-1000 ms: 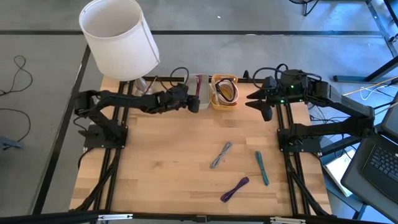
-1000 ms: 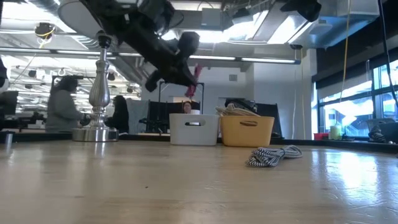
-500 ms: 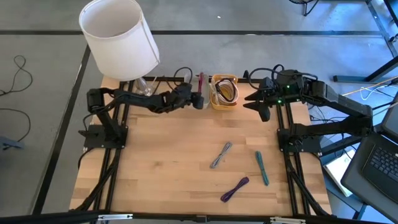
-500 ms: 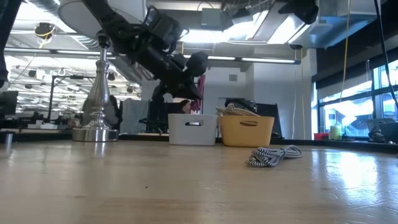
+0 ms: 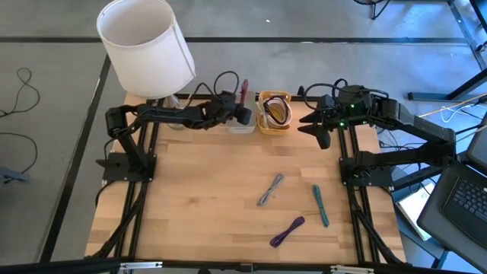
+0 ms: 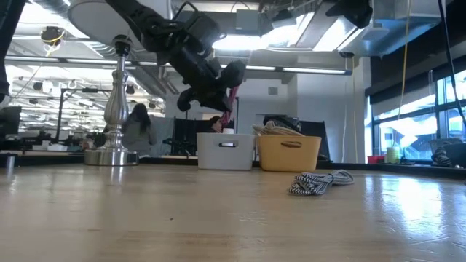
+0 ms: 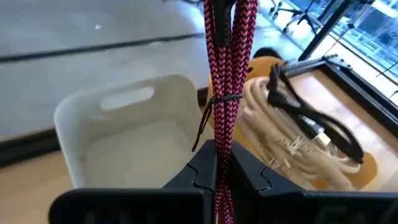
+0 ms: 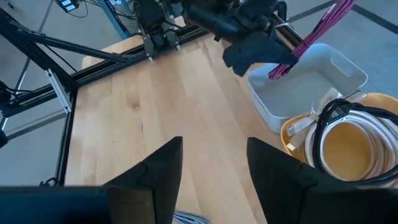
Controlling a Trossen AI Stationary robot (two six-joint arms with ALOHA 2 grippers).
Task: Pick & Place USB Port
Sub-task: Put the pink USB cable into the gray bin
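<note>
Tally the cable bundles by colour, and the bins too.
Red cable, held in the left gripper jaws: 1
Grey cable: 1
Teal cable: 1
Purple cable: 1
Beige cable, in yellow bin: 1
Black cable, in yellow bin: 1
White bin: 1
Yellow bin: 1
Total: 6 cables, 2 bins

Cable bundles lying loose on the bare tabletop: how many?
3. A grey striped cable mid-table, a teal cable toward the right arm's side of it, and a purple cable nearest the front edge. No others show.
</note>
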